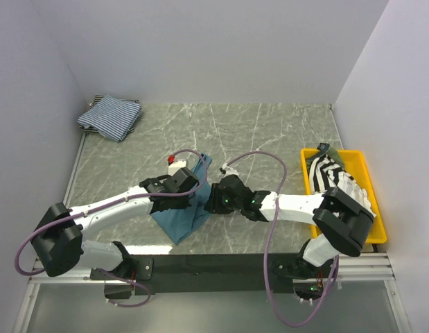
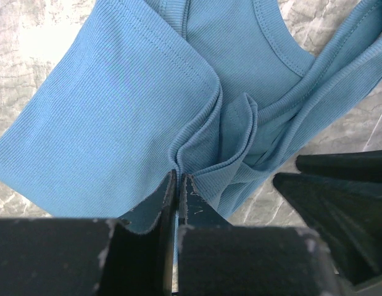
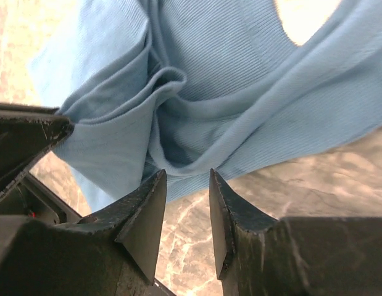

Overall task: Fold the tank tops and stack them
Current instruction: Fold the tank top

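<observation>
Left wrist view shows left tool (image 2: 178,180) pinching teal tank top (image 2: 116,105), hidden overhead; right tool (image 3: 187,180) gapes, apparently empty.

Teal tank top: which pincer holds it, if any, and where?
The left pincer pinches the teal tank top by a bunched fold at its edge; the right pincer is open, empty.

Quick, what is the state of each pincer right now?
Left pincer: closed on the teal tank top.
Right pincer: open, holding nothing.
</observation>
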Robot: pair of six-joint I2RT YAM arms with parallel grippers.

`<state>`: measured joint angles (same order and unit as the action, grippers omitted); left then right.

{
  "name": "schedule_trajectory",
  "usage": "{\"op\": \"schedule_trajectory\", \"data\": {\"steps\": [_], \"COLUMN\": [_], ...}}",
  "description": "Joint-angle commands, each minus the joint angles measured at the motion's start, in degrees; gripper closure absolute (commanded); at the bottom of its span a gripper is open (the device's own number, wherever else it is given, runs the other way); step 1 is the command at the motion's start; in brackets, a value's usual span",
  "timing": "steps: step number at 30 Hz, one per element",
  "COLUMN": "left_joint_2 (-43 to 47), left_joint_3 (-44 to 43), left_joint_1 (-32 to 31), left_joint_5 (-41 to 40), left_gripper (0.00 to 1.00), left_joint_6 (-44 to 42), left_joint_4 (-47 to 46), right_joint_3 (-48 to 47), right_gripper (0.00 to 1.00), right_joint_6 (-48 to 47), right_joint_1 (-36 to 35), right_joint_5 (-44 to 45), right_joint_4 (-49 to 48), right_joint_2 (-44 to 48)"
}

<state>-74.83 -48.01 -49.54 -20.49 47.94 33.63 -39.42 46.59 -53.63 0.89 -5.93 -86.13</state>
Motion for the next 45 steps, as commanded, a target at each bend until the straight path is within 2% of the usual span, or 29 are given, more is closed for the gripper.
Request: {"op": "schedule_trajectory", "data": {"steps": [1, 4, 8, 11, 28, 32, 36, 37, 39, 40, 42, 45], "left_joint_2": [1.53, 1.79, 1.88, 2.05, 3.72, 4.16, 3.99, 4.07, 4.78, 5.04, 5.92, 6.8], "left_joint_3": [0.37, 0.46, 0.55, 0.72, 1.69, 2.92, 4.32, 4.68, 5.73, 6.26, 7.23, 6.44], "left_joint_1": [0.32, 0.58, 0.67, 0.76, 0.94, 0.76, 0.23, -0.03, 0.06, -0.03, -0.03, 0.06], "left_joint_5": [0.72, 0.89, 0.98, 1.15, 4.23, 7.91, 11.43, 12.48, 15.65, 16.96, 19.96, 16.73], "left_gripper": [0.97, 0.97, 0.97, 0.97, 0.98, 0.96, 0.87, 0.78, 0.68, 0.59, 0.51, 0.48], "left_joint_6": [1.01, 1.01, 0.92, 0.92, 0.66, 0.13, -0.22, -0.57, -0.66, -0.83, -0.66, 1.18], "left_joint_4": [-1.55, -1.46, -1.46, -1.63, -3.13, -7.42, -11.65, -12.87, -16.81, -18.32, -21.66, -19.15], "right_joint_3": [-1.45, -1.8, -2.42, -3.38, -9.01, -7.69, -6.38, -5.59, -4.27, -2.7, -0.93, 0.57], "right_gripper": [0.59, 0.62, 0.75, 0.77, 0.8, 0.75, 0.67, 0.66, 0.66, 0.66, 0.66, 0.64], "right_joint_6": [-1.41, -1.5, -1.41, -1.24, 1.05, 2.28, 3.51, 4.29, 5.44, 6.49, 7.2, 6.24], "right_joint_1": [-1.39, -1.57, -1.48, -1.57, -0.78, -0.52, 0.62, 0.98, 2.82, 3.52, 5.54, 6.25], "right_joint_5": [-0.71, -0.71, -0.71, -0.71, 2.36, 4.21, 5.53, 5.79, 6.32, 6.67, 7.99, 11.58], "right_joint_4": [-2.94, -3.21, -3.21, -2.86, 2.77, 3.47, 2.95, 2.68, 1.98, 1.63, 1.54, 3.55], "right_joint_2": [-1.58, -2.55, -3.69, -4.92, -10.38, -8.53, -5.38, -4.5, -1.0, 0.51, 5.76, 12.01]}}
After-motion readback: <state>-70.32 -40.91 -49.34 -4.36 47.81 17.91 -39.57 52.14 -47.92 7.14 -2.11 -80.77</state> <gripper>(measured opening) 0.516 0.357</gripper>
